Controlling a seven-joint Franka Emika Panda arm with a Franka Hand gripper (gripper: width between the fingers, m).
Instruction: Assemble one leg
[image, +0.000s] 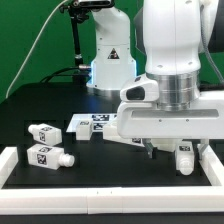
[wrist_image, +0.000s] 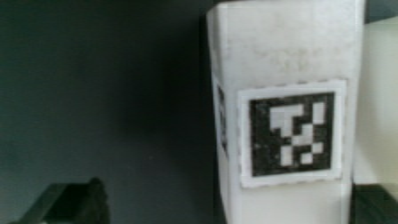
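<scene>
We see the pincer (image: 168, 150) low over the black table (image: 40, 105), its jaws wide and holding nothing. In the wrist view two dark fingers show. One sits far off to one side, with a strip of dark table between it and the leg (wrist_image: 285, 90). We can see the other finger in both views.

The leg fills much of the wrist view as a white blocky body carrying a black-and-white square tag (wrist_image: 294, 135). The picture is clear enough for us to see the tag's pattern. In the exterior view the leg (image: 185, 157) lies on its side just under the wide white hand, toward the exterior view's right. It is apart from the far-off finger (image: 148, 149).

Just behind the pincer lies a flat white tagged piece (image: 112, 127). We cannot tell whether it is a furniture panel or the marker board.

Further toward the exterior view's left, three more legs lie on their sides. One (image: 80, 127) is just beside the flat piece, and two (image: 45, 133) (image: 47, 156) are near each other at the far left.

A white rail (image: 110, 190) borders the table's near edge. The arm's white base (image: 110, 60) stands at the back, in front of a green backdrop (image: 30, 40).
</scene>
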